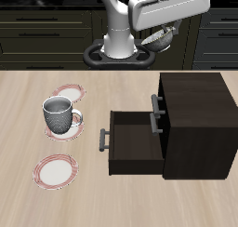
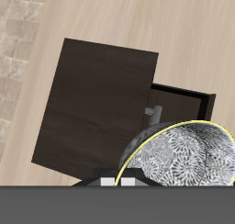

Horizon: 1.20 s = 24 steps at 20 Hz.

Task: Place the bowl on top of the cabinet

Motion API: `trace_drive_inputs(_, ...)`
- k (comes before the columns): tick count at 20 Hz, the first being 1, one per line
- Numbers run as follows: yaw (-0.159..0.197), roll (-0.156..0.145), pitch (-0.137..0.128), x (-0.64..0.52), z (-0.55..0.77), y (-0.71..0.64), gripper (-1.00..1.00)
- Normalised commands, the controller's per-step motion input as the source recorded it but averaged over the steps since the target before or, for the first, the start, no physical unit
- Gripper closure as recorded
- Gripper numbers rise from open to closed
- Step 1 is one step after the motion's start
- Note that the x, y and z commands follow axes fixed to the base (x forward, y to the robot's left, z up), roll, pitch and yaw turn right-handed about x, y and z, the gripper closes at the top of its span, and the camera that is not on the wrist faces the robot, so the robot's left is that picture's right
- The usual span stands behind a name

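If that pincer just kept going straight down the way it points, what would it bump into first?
Probably the cabinet: the wrist view looks down on its dark top, with the bowl held in the pincer. The open drawer lies beside that line. Depth is hard to judge.

mug [image 1: 59,114] on plate [image 1: 74,91], cabinet [image 1: 195,124] beside, drawer [image 1: 135,142] open

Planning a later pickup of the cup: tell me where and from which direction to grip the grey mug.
Grip the grey mug by its rim wall, coming straight down from above. It stands upright with its mouth open on a red-rimmed plate, so one finger can go inside and one outside, probably away from the handle. The gripper holds the bowl now.
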Motion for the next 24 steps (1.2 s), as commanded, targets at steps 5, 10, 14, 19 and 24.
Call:
trace_drive_inputs(5, -0.003, 0.065, 0.005, 0.06, -0.07, 0.60, 1.00)
trace_drive_inputs(10, 0.003, 0.041, -0.009, 0.03, -0.01, 0.42, 1.00)
trace_drive_inputs(14, -0.003, 0.027, 0.008, 0.14, -0.10, 0.31, 1.00)
trace_drive_inputs(19, -0.026, 0.022, 0.023, 0.14, -0.24, 0.20, 1.00)
trace_drive_inputs(24, 0.000, -0.018, 0.015, 0.12, -0.25, 0.02, 1.00)
